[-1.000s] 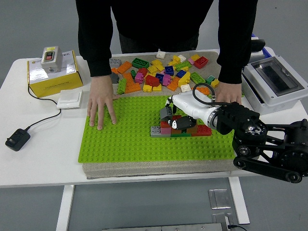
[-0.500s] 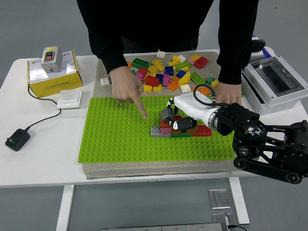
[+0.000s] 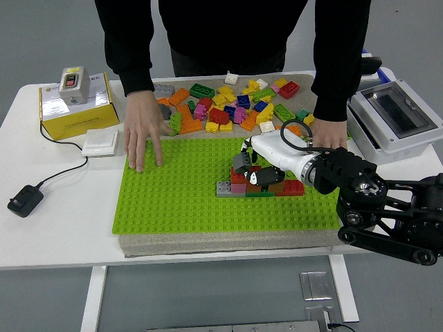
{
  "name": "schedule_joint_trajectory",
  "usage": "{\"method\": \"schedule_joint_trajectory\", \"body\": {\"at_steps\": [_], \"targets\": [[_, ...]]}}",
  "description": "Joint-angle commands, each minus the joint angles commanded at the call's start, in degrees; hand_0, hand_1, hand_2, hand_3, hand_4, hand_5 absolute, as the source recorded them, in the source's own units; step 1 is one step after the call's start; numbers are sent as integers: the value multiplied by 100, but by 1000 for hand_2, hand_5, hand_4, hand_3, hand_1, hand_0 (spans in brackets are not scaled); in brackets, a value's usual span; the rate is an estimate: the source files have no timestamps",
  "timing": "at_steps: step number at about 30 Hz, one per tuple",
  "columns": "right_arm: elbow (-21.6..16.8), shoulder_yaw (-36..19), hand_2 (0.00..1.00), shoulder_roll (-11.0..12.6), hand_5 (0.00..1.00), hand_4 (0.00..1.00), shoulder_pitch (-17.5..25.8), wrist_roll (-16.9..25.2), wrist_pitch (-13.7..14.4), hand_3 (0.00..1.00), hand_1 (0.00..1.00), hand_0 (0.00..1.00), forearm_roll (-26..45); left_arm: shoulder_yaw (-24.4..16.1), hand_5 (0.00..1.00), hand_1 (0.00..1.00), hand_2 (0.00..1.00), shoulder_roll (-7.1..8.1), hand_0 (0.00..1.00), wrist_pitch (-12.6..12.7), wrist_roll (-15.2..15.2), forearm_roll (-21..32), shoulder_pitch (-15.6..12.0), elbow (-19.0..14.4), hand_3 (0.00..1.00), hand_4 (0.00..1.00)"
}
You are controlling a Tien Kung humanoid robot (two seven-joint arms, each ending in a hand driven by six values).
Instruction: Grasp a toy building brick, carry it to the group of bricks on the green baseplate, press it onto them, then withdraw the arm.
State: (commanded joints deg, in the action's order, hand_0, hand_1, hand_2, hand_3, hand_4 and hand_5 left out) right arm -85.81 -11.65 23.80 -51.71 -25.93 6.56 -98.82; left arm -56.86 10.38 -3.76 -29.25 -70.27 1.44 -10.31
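Right hand on the brick group, green baseplate

The right hand's [image 3: 255,166] fingers [image 3: 240,163] curl down around a dark grey brick [image 3: 241,161] atop the group of bricks [image 3: 259,184] near the middle-right of the green baseplate [image 3: 173,200]. At the baseplate's far-left edge a person's hand [image 3: 143,131] lies flat; loose bricks [image 3: 235,104] lie just beyond the baseplate.

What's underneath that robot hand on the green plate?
Under the hand sits a low stack of bricks on the baseplate: grey, red and dark ones show. The fingers cover the stack's top, so how a brick sits there is hidden.
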Motion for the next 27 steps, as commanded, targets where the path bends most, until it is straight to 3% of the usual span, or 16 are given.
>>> {"method": "schedule_joint_trajectory", "body": {"at_steps": [11,27], "targets": [[-70,5,556,-53,340,380,-37,4,76,555,109,26,-87,-10,672,700,681,-3,722,-5,-6,-24,-3,0,798,331],[145,163,552,-543,355,397,-184,-9,227,543,108,24,-200,-33,678,701,680,5,722,-23,-20,-91,5,0,798,327]]}}
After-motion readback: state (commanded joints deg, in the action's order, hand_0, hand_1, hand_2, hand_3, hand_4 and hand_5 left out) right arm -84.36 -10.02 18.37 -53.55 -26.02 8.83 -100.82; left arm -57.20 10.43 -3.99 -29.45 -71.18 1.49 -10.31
